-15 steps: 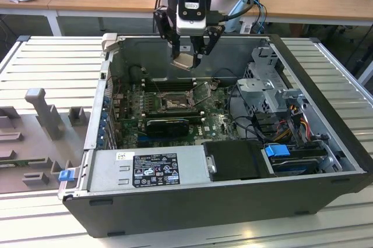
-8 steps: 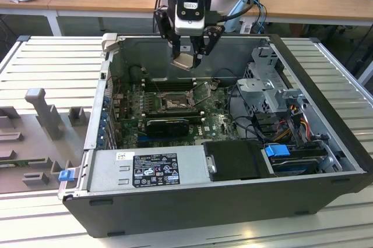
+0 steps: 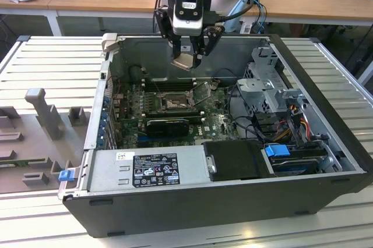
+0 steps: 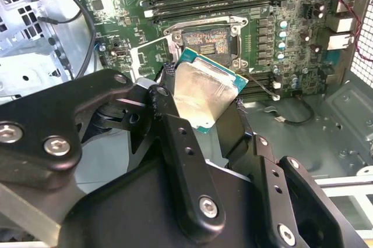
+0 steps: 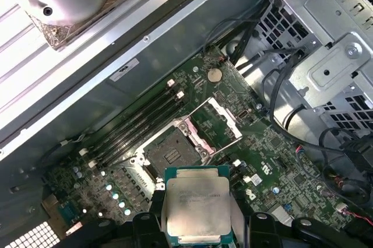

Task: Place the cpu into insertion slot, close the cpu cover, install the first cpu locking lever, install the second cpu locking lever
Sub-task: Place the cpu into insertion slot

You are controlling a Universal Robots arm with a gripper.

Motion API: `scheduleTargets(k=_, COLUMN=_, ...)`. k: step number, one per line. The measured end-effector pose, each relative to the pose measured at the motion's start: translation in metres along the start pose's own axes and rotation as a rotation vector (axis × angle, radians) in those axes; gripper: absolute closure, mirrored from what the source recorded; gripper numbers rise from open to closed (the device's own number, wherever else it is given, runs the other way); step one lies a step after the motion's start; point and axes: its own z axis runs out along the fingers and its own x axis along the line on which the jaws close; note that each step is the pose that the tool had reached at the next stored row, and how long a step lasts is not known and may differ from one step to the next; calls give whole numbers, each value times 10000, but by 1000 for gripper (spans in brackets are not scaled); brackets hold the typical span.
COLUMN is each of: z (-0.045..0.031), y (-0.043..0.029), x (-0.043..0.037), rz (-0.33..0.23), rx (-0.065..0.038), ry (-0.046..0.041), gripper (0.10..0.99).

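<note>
Gripper (image 3: 192, 53) with jaws closed part-way on the cpu (image 4: 204, 94), pinching it by two opposite edges between black fingers (image 4: 175, 128). The contact lines are hidden behind the finger bodies in both wrist views, and the chip's underside cannot be made out.

The cpu hangs in the air above the green motherboard (image 5: 274, 160), clear of it and well above the insertion slot (image 5: 169, 153). It is a thin plate, slightly longer one way than the other. A dull silver metal lid with rounded shoulders sits on a green substrate that shows as a narrow border. In the exterior view it is tilted, with its flat lid turned partly toward the camera and one corner lowest.

The insertion slot lies uncovered: a square recess with a dark rim and a finely patterned grey-tan floor. The cpu cover (image 5: 214, 124), a thin silver frame with a cut-out middle, stands swung up beside it, and the board shows through the opening.

Long black memory slots (image 5: 140, 123) run parallel just beside the socket. A perforated metal drive cage (image 5: 332, 56) with black cables stands near the board, inside the open computer case (image 3: 233, 201).
</note>
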Motion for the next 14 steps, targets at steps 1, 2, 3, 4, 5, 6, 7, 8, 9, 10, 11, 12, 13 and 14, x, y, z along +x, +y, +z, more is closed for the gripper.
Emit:
scheduleTargets(k=1, z=0, y=0, x=0, rz=48, rx=-1, ry=-4, gripper=561)
scheduleTargets(k=2, z=0, y=0, x=0, rz=68, rx=-1, ry=-6, gripper=561)
scheduleTargets(k=3, z=0, y=0, x=0, rz=127, rx=-2, ry=-11, gripper=561)
scheduleTargets(k=4, z=0, y=0, x=0, rz=178, rx=-4, ry=-15, gripper=561)
scheduleTargets(k=5, z=0, y=0, x=0, rz=205, rx=-4, ry=-18, gripper=561)
scheduleTargets(k=6, z=0, y=0, x=0, rz=252, rx=-5, ry=-23, gripper=561)
scheduleTargets(k=7, z=0, y=0, x=0, rz=299, rx=-6, ry=-27, gripper=561)
scheduleTargets(k=8, z=0, y=0, x=0, rz=330, rx=-7, ry=-30, gripper=561)
scheduleTargets(k=9, z=0, y=0, x=0, rz=370, rx=-7, ry=-33, gripper=561)
scheduleTargets(k=10, z=0, y=0, x=0, rz=400, rx=-8, ry=-36, gripper=561)
scheduleTargets(k=11, z=0, y=0, x=0, rz=448, rx=-9, ry=-40, gripper=561)
scheduleTargets(k=12, z=0, y=0, x=0, rz=479, rx=-10, ry=-43, gripper=561)
scheduleTargets(k=13, z=0, y=0, x=0, rz=512, rx=-11, ry=-45, gripper=561)
scheduleTargets(k=14, z=0, y=0, x=0, rz=573, rx=-11, ry=-51, gripper=561)
